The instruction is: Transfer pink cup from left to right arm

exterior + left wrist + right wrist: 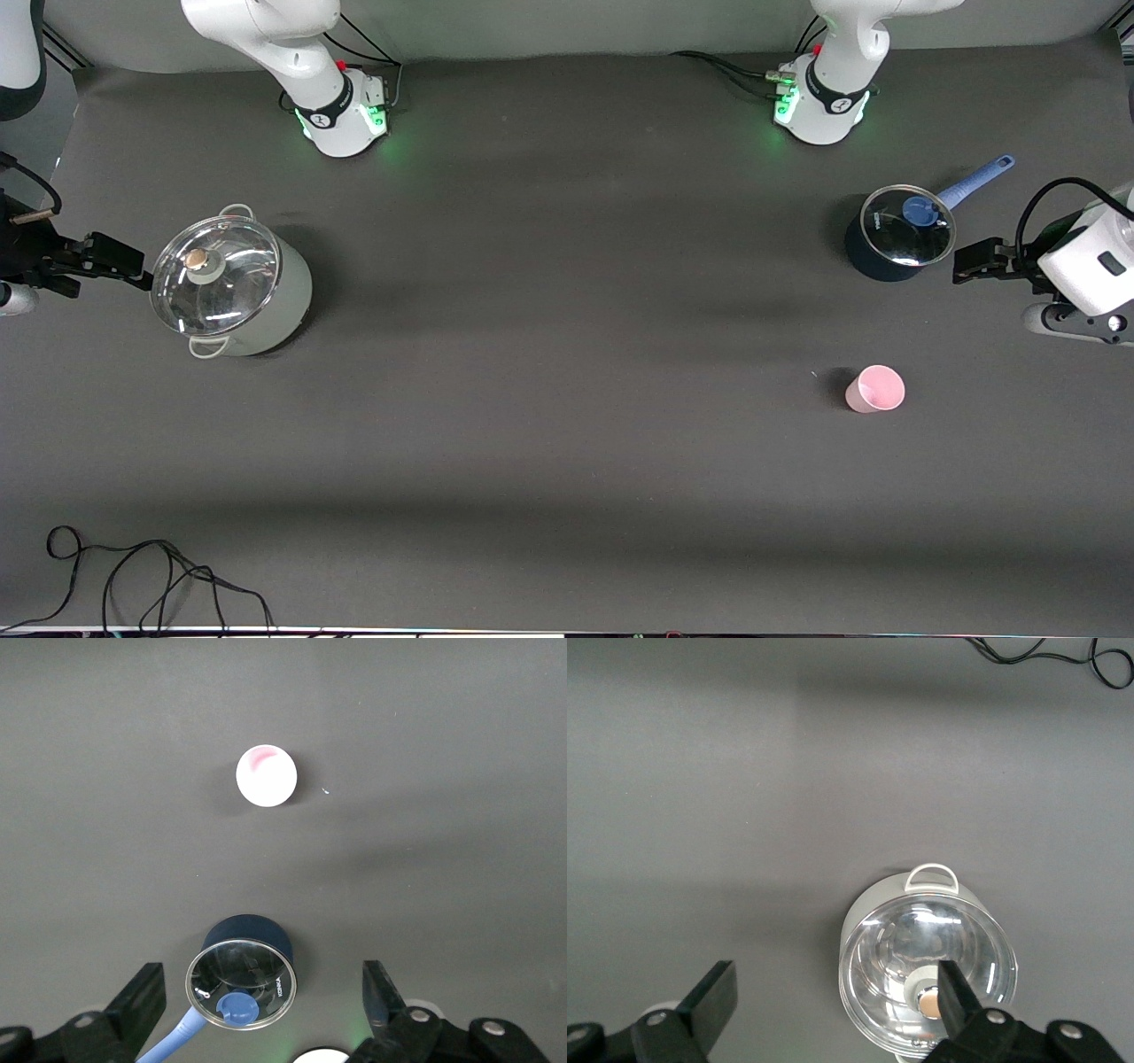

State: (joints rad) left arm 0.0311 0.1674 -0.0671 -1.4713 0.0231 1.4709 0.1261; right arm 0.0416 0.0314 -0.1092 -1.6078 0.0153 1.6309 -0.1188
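Observation:
The pink cup (875,389) stands upright on the dark table, mouth up, toward the left arm's end and nearer to the front camera than the blue saucepan (895,237). Nothing touches it. In the left wrist view the pink cup (266,776) shows apart from the fingers. My left gripper (961,264) hangs open beside the saucepan, with nothing between its fingers (142,1001). At the right arm's end of the table my right gripper (142,266) is open too and holds nothing. It hovers beside the white pot (232,288).
The blue saucepan (248,970) has a glass lid and a light blue handle. The white pot (926,970) carries a domed glass lid. A black cable (151,576) lies looped near the table's front edge at the right arm's end.

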